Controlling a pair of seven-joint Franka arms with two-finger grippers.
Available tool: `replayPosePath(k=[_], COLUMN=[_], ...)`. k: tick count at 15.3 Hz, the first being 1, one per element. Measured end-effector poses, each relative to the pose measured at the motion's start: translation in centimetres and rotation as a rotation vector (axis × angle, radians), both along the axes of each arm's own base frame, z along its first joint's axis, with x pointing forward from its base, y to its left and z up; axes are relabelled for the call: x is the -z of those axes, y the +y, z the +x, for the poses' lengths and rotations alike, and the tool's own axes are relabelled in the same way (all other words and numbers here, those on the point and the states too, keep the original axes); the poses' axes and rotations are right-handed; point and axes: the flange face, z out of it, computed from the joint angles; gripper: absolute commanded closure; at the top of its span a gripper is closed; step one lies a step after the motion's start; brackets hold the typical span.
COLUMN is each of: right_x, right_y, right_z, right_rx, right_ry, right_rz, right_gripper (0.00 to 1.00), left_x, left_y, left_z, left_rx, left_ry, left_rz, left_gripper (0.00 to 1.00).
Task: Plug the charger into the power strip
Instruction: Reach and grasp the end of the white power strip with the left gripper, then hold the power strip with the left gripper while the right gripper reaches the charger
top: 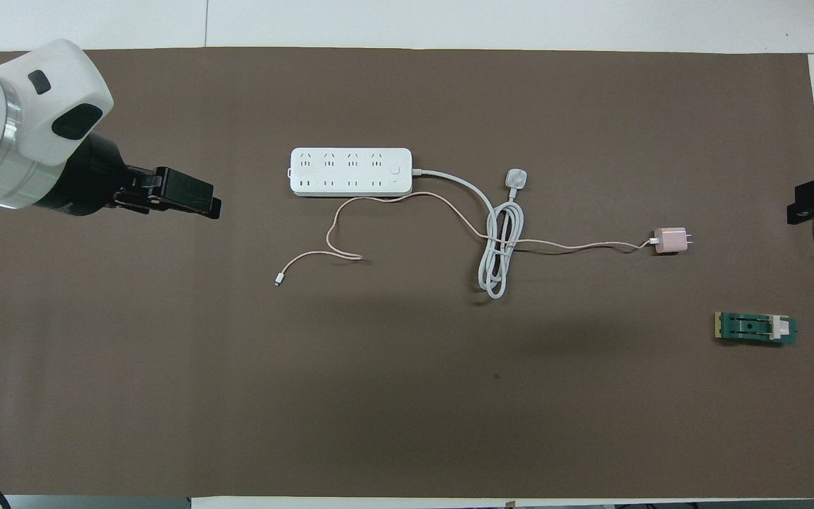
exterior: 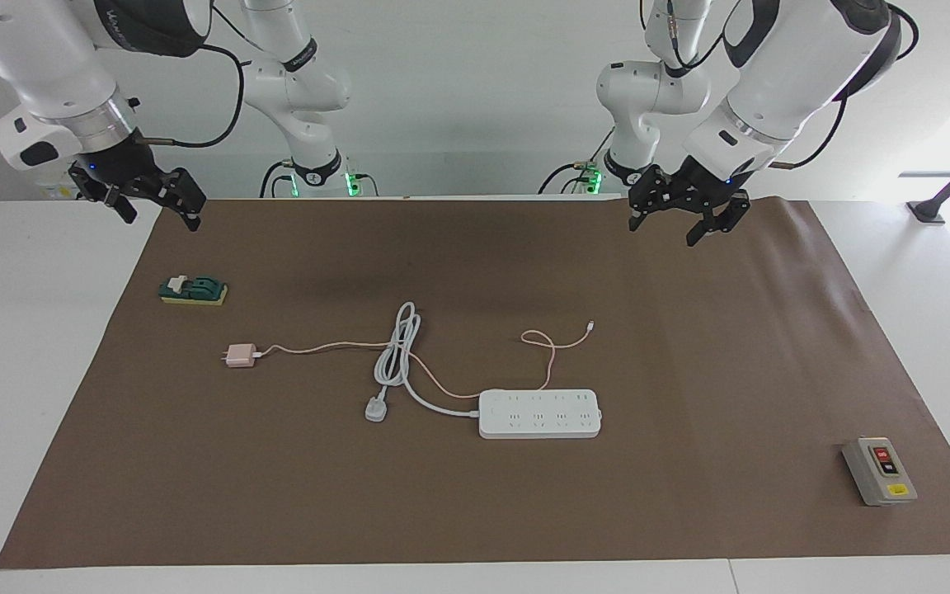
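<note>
The pale-pink charger lies on the brown mat toward the right arm's end, and it also shows in the overhead view. Its thin pink cable runs across the coiled white cord to beside the power strip. The strip lies flat mid-table, outlets up, and also shows in the overhead view. My left gripper is open and empty, raised over the mat's edge by the robots; in the overhead view it appears beside the strip. My right gripper is open and empty, raised over the mat's corner, apart from the charger.
The strip's white three-pin plug and looped thick cord lie between charger and strip. A green block sits nearer to the robots than the charger. A grey box with red and black buttons stands at the left arm's end.
</note>
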Motion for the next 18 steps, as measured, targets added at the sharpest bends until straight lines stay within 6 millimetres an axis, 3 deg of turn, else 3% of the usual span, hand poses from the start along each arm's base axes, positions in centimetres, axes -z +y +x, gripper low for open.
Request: replayPosePath(k=[4, 7, 10, 13, 18], right_x=[1.3, 3.9, 6.7, 10.8, 19.1], right_y=[-2.3, -6.1, -7.1, -7.8, -10.5], right_z=[-0.3, -1.1, -0.9, 0.9, 2.5], right_rx=[0.051, 0.179, 0.352, 0.586, 0.930], right_ry=[0.018, 0.047, 0.089, 0.131, 0.213], right_rz=[0.032, 0.087, 0.132, 0.198, 0.328], right_gripper=[0.00, 0.00, 0.00, 0.00, 0.00], left_x=[2.3, 5.8, 9.2, 14.1, 22.4], left_y=[-1.0, -1.5, -2.2, -2.6, -0.8], left_z=[2.1, 4.6, 6.4, 6.2, 3.7], left_rx=[-0.057, -0.087, -0.106, -0.087, -0.065], left_ry=[0.101, 0.180, 0.198, 0.207, 0.143], left_rz=[-0.265, -0.470, -0.624, -0.797, -0.993], left_gripper=[0.00, 0.00, 0.00, 0.00, 0.00])
